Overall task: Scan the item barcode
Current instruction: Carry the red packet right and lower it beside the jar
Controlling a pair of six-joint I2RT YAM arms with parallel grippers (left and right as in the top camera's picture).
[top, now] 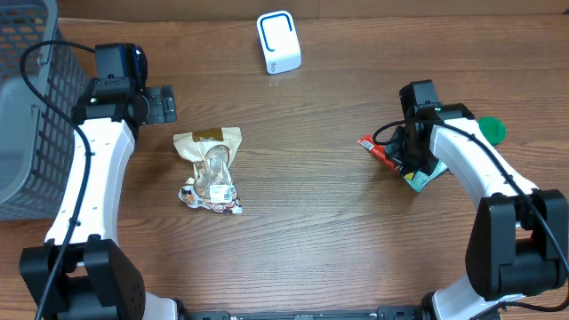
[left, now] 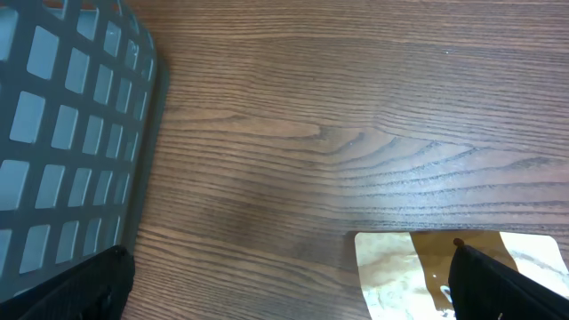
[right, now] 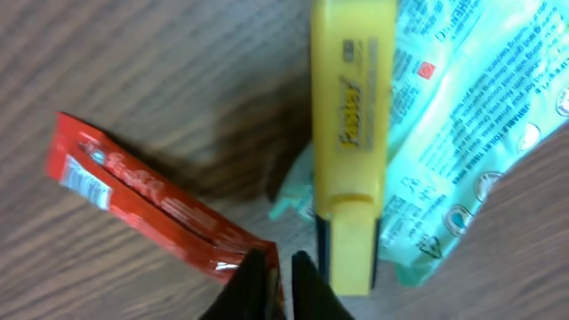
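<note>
You have a brown wood-grain bench (top: 320,213) filling every view. A grey mesh basket (top: 27,107) sits at its far left edge, and the white barcode scanner (top: 278,42) stands at the back, well apart from both arms. A clear snack bag (top: 209,171) with a gold top lies left of centre.

On the right, your forearm covers part of the pile. From overhead you see only one end of the red packet (right: 151,200), a corner of the teal packet (right: 462,133) and the yellow marker's tip. The yellow marker (right: 349,133) lying on the teal packet shows clearly only in the wrist view. A green round thing (top: 492,131) is half hidden behind the arm. The print on the packets is too blurred to read.

Your left fingers (left: 76,289) are spread wide over bare bench just beside the snack bag, holding nothing. Your right fingers (right: 258,280) stand almost together, a thin gap between them, tips at the red packet's near end. You cannot tell whether they pinch it.
</note>
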